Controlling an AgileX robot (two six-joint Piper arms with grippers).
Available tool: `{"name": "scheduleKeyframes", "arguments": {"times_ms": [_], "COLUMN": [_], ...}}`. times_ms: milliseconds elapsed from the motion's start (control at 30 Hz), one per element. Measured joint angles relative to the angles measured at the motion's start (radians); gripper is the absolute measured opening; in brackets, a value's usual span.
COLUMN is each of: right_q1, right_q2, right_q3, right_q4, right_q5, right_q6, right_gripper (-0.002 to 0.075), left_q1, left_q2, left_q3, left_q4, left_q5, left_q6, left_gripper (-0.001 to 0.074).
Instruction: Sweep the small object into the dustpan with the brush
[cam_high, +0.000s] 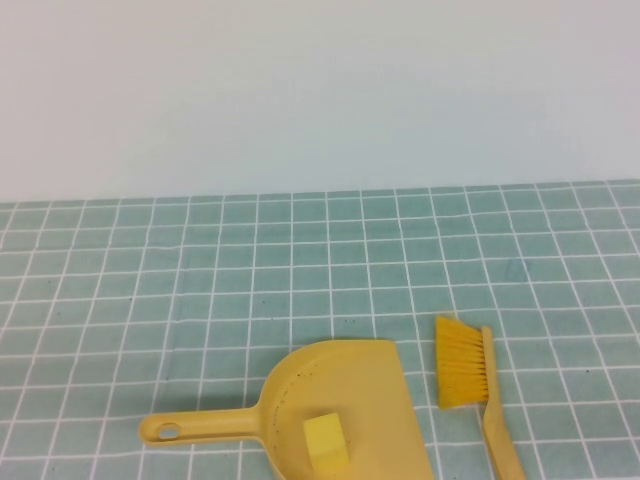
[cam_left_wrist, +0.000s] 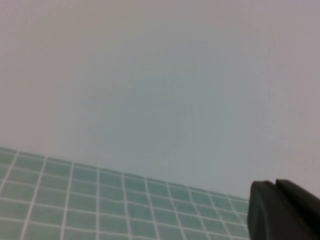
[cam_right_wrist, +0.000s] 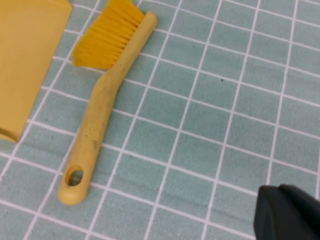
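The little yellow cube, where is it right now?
In the high view, the small cube sits inside the dustpan, near the bottom middle of the table, left of the brush.

Neither arm reaches into the high view. The left gripper shows only as dark tips in a corner of its own wrist view, fingers pressed together, raised and angled across the counter toward the far wall. The right gripper hangs above the counter, likewise closed, holding nothing, its tips clear of the surface.
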Motion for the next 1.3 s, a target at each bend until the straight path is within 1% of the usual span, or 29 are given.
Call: {"name": "scheduleKeyframes", "arguments": {"times_ms": [100,300,433,567,633,833,967,1033,1167,1300], "right_q1": [0.0,0.0,0.0,0.0,0.0,0.0,0.0,0.0,0.0,0.0], "right_q2": [0.0,0.0,0.0,-0.001,-0.001,-0.001,-0.001,-0.001,-0.001,-0.001], "right_q3": [0.0,0.0,0.0,0.0,0.0,0.0,0.0,0.0,0.0,0.0], "right_q4": [0.0,0.0,0.002,0.002,0.002,0.002,0.002,0.002,0.002,0.002], "right_q5": [0.0,0.0,0.0,0.002,0.002,0.002,0.002,0.002,0.002,0.002], "right_q6": [0.0,0.0,0.002,0.002,0.002,0.002,0.002,0.002,0.002,0.002], "right_gripper": [-0.0001,-0.0001,-0.0001,-0.0001,-0.0001,-0.0001,-0.0001,-0.0001,-0.0001,-0.0001], "left_q1": [0.033,0.042,0.042,0.042,0.042,0.042,0.042,0.042,0.042,0.042], "left_q2": [-0.084,-0.224,-0.223,-0.223,-0.219,-0.219,-0.219,-0.219,-0.219,-0.219], "left_q3": [0.079,0.166,0.164,0.164,0.164,0.164,0.164,0.164,0.163,0.163], "left_q4": [0.002,0.054,0.105,0.121,0.12,0.113,0.113,0.152,0.298,0.313], "left_q5": [0.0,0.052,0.184,0.351,0.411,0.416,0.417,0.417,0.413,0.39], "left_q6": [0.021,0.119,0.245,0.263,0.226,0.105,0.077,0.022,-0.166,-0.177], "left_gripper": [0.0,0.0,0.0,0.0,0.0,0.0,0.0,0.0,0.0,0.0]}}
